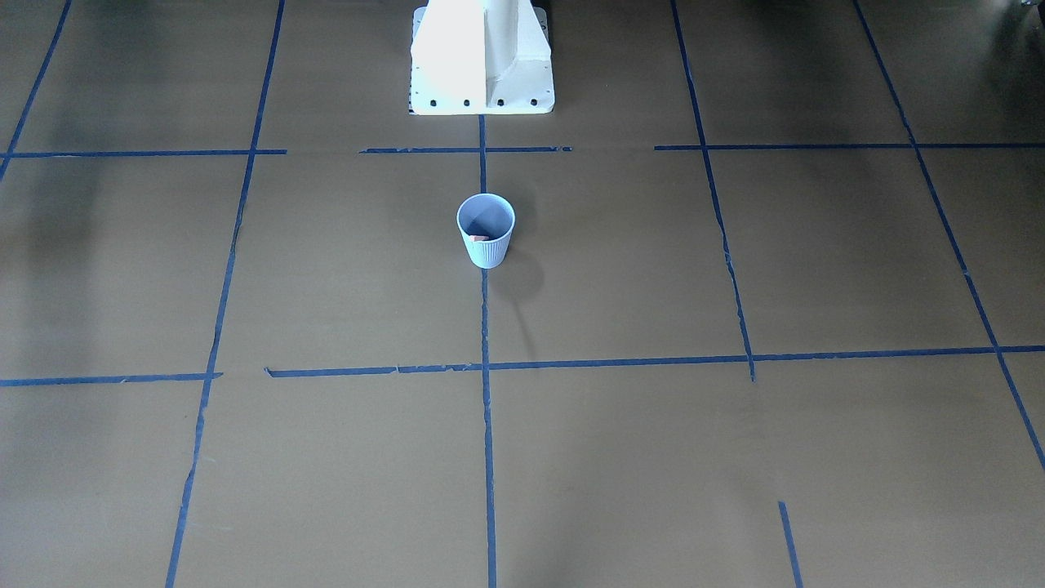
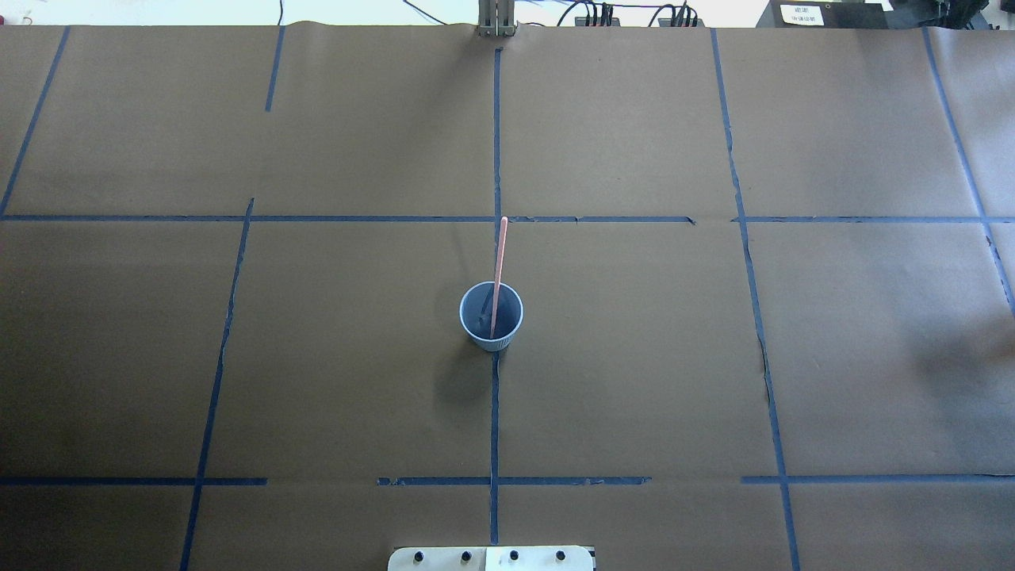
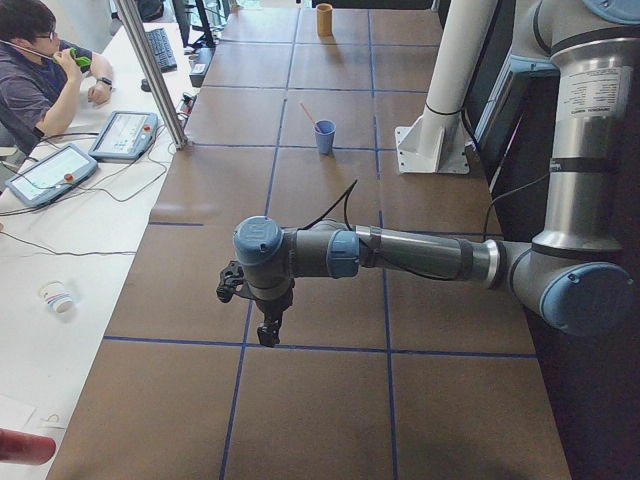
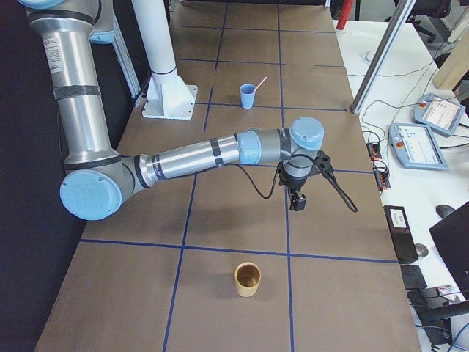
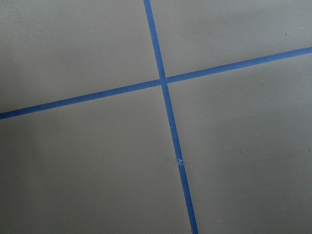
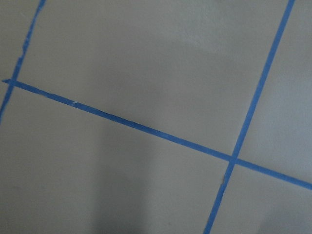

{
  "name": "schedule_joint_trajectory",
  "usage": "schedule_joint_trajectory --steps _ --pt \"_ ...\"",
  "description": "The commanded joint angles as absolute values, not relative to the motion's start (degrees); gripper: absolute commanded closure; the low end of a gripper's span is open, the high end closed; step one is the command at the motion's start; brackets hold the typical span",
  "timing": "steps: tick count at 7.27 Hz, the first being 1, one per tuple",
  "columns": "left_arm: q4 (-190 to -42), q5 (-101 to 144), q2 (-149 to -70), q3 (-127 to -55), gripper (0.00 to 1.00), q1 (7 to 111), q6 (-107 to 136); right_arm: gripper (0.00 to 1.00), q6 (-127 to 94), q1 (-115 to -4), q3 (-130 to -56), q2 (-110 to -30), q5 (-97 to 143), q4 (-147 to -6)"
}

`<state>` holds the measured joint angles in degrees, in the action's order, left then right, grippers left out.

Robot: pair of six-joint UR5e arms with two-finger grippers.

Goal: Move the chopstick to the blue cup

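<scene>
The blue cup (image 2: 493, 342) stands upright at the table's middle, on a blue tape line; it also shows in the front view (image 1: 488, 251). One salmon-pink chopstick (image 2: 499, 262) stands in it, leaning away from the robot over the far rim. Only its end (image 1: 480, 238) shows in the front view. The left gripper (image 3: 268, 335) hangs over the table's left end, far from the cup (image 3: 324, 136). The right gripper (image 4: 297, 204) hangs over the right end, far from the cup (image 4: 248, 95). Both show only in side views, so I cannot tell if they are open or shut.
A tan cup (image 4: 247, 279) stands near the table's right end. The white robot base (image 1: 482, 57) is behind the blue cup. An operator (image 3: 35, 70) and teach pendants (image 3: 122, 135) are at a side desk. Both wrist views show only brown paper and blue tape.
</scene>
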<state>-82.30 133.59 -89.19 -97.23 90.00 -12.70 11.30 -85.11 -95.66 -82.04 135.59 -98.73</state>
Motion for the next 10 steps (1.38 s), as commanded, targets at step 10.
schedule_joint_trajectory --steps 10 --pt "-81.74 133.59 -88.42 -95.02 0.00 90.35 -11.60 0.00 1.76 -93.25 -92.20 -91.85 139.31 -88.86"
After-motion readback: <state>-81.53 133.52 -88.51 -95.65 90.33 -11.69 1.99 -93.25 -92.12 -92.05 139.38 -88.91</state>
